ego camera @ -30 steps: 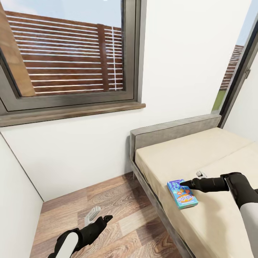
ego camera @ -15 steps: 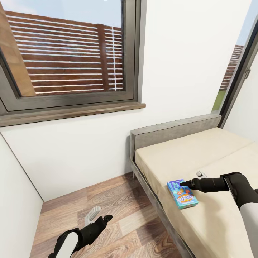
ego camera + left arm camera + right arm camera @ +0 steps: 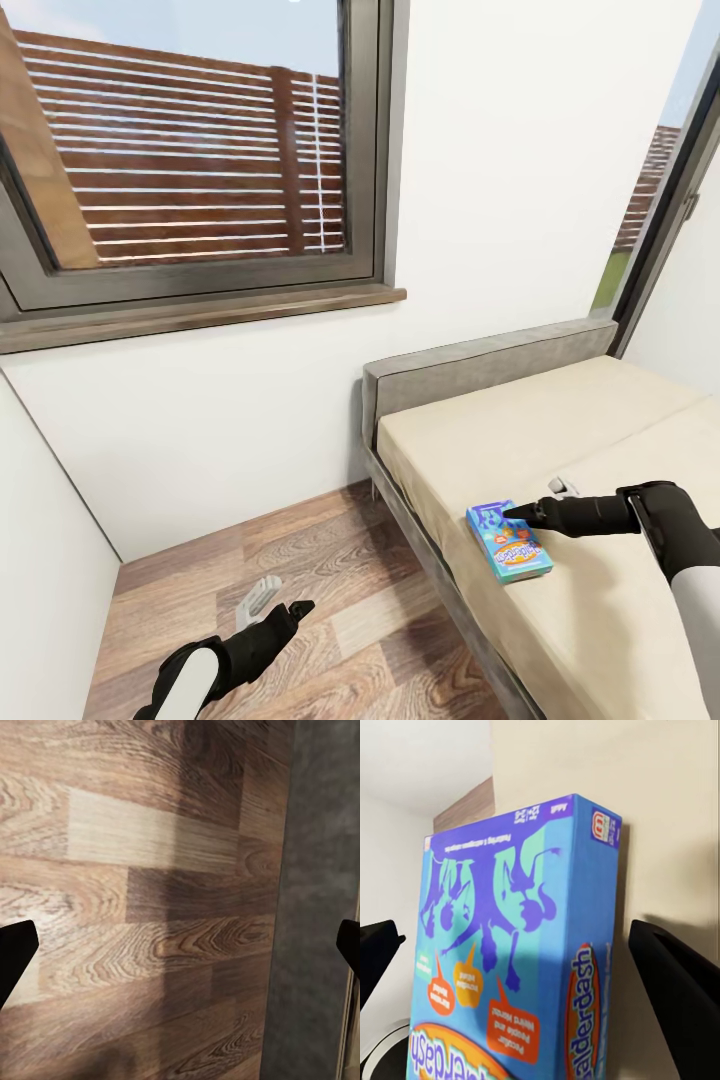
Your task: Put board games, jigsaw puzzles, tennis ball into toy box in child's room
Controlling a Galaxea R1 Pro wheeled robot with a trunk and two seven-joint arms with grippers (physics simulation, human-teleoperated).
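Early in the task, by the look of it: flat teal-blue printed cardboard board game lying near the edge of the beige mattress bed, not yet lifted. Right gripper spread wide astride it; left gripper wide over wood-plank floor, empty.

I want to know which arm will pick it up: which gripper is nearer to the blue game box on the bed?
Right. The right gripper is at the box, fingers open on either side. The left gripper hangs over the floor beside the bed.
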